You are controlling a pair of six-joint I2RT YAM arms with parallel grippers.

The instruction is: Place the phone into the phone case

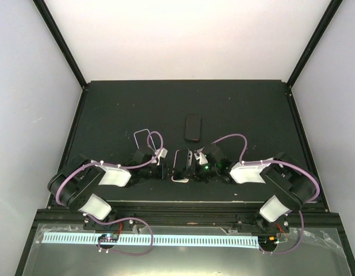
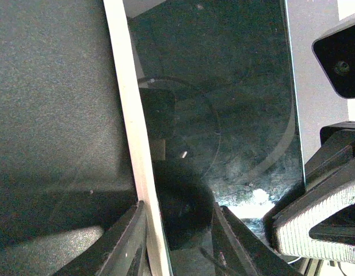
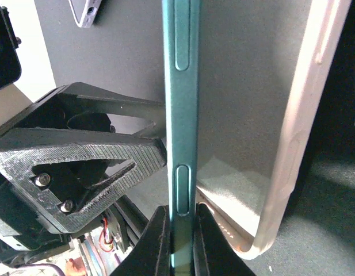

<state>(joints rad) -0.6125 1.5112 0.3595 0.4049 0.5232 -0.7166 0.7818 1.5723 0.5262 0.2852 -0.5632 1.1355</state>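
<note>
Right gripper (image 3: 180,233): narrow, pinched on the phone (image 3: 180,103) across its flat faces. It's teal and I see it edge-on, side buttons toward the wrist camera.
Left gripper (image 2: 177,230): fingers either side of the phone case (image 2: 128,115) rim, the case flat on the table.
Phone vs case: phone on edge over the flat case, between the two grippers, over the near middle of the table (image 1: 108,115). The case opening looks to face the phone. There's a gap along most of the length in my right wrist view; at the lower corner I can't tell if they touch.
Done: both parts in hand and roughly lined up, I'd say.
Left: the real work. The phone isn't seated, and no edge is under the rim that I can see.
Other: second dark handset (image 1: 193,127) lies flat further back, well apart.
</note>
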